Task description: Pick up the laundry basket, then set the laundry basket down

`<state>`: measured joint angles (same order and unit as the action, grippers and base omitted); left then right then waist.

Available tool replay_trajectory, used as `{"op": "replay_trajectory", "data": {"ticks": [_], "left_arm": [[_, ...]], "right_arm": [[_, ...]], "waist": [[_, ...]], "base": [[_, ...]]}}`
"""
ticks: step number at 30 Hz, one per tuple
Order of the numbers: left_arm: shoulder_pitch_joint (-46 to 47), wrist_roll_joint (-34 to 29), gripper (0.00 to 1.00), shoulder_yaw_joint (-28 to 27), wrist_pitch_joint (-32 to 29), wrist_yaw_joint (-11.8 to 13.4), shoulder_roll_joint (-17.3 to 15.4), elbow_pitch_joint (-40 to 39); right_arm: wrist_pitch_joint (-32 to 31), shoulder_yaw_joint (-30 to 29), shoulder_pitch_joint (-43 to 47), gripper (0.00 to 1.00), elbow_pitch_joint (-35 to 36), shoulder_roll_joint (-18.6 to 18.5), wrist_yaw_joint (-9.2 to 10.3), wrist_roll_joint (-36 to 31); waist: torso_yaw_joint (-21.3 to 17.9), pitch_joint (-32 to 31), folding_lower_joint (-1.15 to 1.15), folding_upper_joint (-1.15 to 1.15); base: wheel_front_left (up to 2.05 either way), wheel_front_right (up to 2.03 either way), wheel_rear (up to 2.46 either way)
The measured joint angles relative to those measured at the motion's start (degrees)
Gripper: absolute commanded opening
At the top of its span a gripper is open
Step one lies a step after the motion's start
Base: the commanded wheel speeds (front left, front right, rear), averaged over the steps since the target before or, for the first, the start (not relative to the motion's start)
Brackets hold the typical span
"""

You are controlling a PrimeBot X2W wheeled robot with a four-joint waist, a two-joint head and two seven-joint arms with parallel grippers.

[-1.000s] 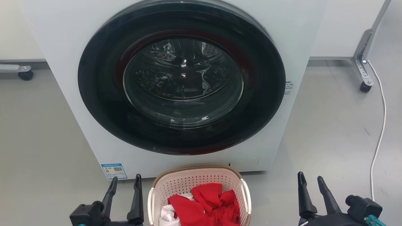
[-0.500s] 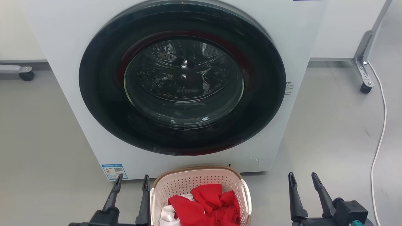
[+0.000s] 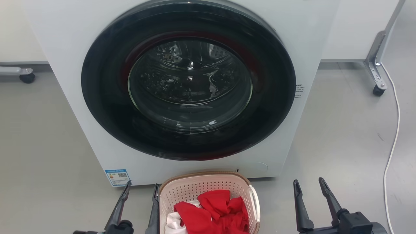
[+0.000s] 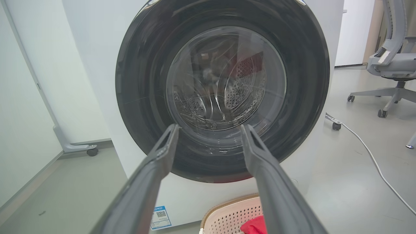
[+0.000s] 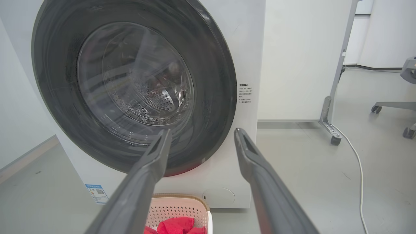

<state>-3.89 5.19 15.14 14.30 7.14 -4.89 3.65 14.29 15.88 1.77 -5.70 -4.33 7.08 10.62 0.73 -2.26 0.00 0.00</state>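
In the head view the basket (image 3: 195,190) is set on the floor (image 3: 48,146) just right of the left claw (image 3: 143,185) and well left of the right claw (image 3: 308,181); both claws are held apart, likely so its handles can be taken. In the left wrist view it is seen low, between the claw's fingers, before the washer (image 4: 224,97). In the right wrist view it is seen low-left, a cable (image 5: 360,182) laid at right.

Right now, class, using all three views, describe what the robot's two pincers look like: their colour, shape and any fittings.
The left pincer and right pincer each have two long, slim, matte dark-grey fingers tapering to pointed tips. A black blocky housing sits at the right one's base.
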Motion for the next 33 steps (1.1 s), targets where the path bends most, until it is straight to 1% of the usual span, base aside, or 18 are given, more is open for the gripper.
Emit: {"op": "replay_trajectory", "data": {"ticks": [26, 33], "left_arm": [[-0.1, 0.3, 1.0, -1.1, 0.0, 0.0, 0.4, 0.8], [0.0, 0.3, 1.0, -1.3, 0.0, 0.0, 0.4, 1.2]], "right_arm": [[0.0, -0.6, 0.1, 1.0, 0.2, 0.0, 0.04, 0.0], [0.0, -1.2, -0.4, 1.0, -0.5, 0.0, -0.13, 0.0]], "waist": [[0.0, 0.8, 0.0, 0.0], [-0.1, 3.0, 0.0, 0.0]], "base": [[0.0, 0.0, 0.0], [0.0, 0.0, 0.0]]}}
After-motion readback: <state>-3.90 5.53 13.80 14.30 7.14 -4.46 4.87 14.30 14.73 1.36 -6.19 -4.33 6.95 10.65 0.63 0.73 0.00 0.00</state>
